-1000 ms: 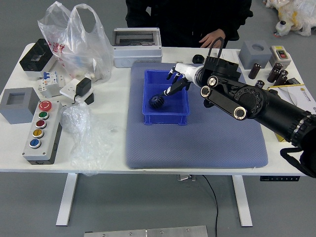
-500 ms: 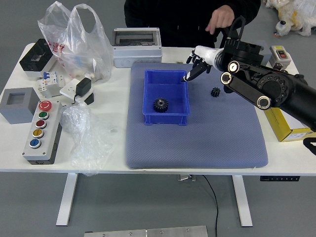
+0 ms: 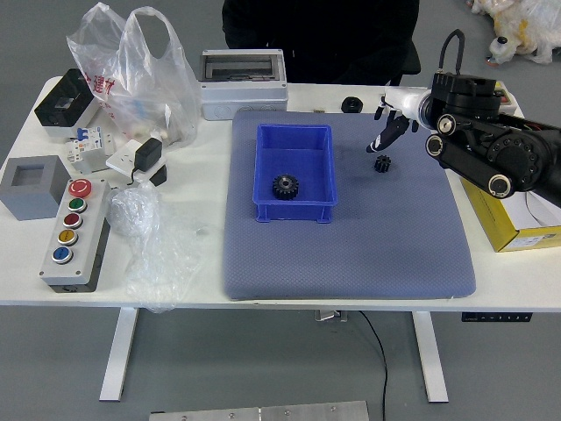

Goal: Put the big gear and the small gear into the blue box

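Lying in blue box (image 3: pixel 296 213): big gear (image 3: pixel 285 187), done. Outstanding: small gear (image 3: pixel 382 163), on mat (image 3: pixel 351 263) right of box. Right hand (image 3: pixel 403 105) near it, fingers loosely open, grasping nothing.

two gears (image 3: pixel 285 187), one blue box (image 3: pixel 294 213)

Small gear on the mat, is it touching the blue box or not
Apart. The head view shows the small gear outside the blue box, off its right side, with a plain strip of mat between them.
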